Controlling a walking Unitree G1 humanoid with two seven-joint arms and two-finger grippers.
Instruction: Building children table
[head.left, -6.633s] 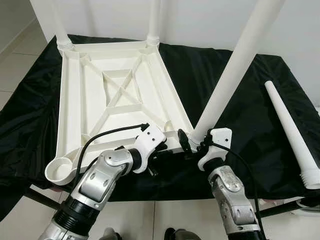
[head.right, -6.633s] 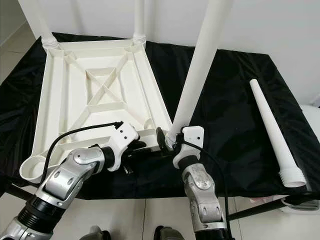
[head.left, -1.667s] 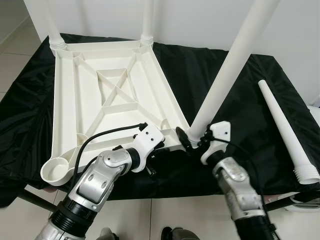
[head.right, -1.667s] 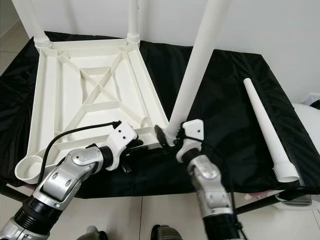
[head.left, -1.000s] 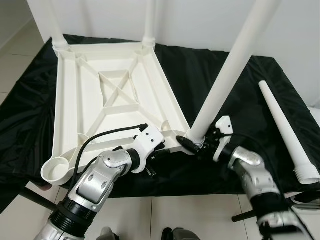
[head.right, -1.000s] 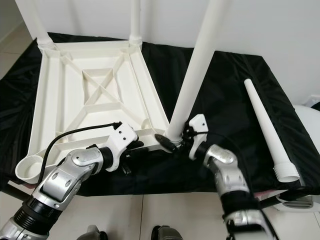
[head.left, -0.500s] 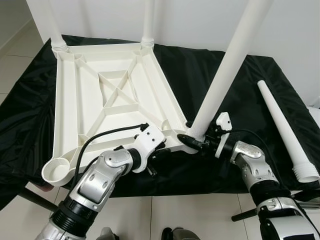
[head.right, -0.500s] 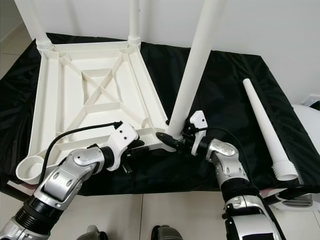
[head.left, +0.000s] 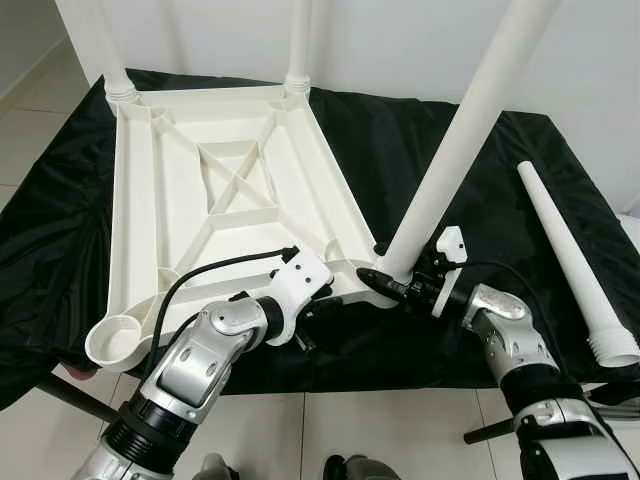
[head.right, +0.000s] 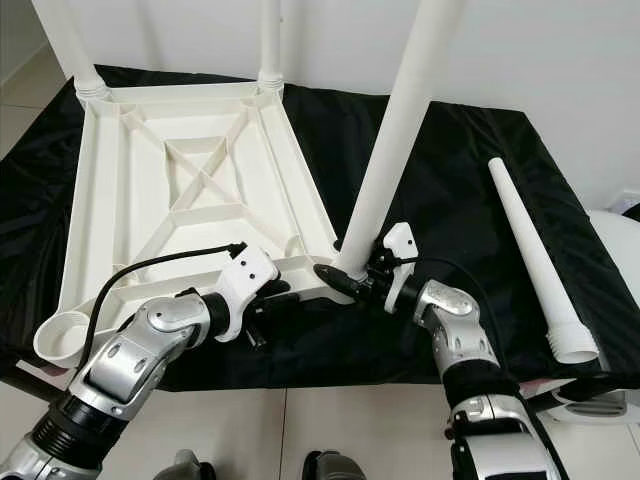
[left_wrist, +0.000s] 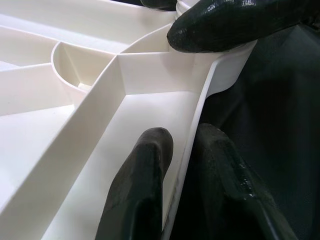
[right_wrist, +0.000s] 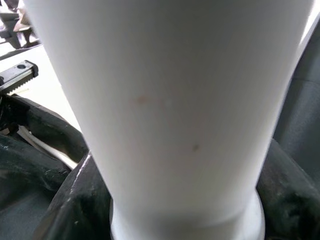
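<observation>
the white ribbed tabletop (head.left: 220, 190) lies upside down on the black-draped desk (head.left: 480, 200), its legs cut off by the frame's top. the left claw (left_wrist: 177, 150) pinches its near rim, fingers either side. the right claw (head.left: 385, 285) clasps the tilted leg (head.left: 450, 150) at its base by the corner socket; a spare leg (head.left: 575, 260) lies well apart.

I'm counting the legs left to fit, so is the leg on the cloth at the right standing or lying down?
Lying down. The loose leg lies flat on the black cloth, apart from the tabletop, its wide end nearest the robot.

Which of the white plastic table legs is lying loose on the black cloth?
The tapered white plastic leg at the robot's far right lies flat on the cloth, apart from the upturned tabletop; the others stand in corner sockets.
</observation>
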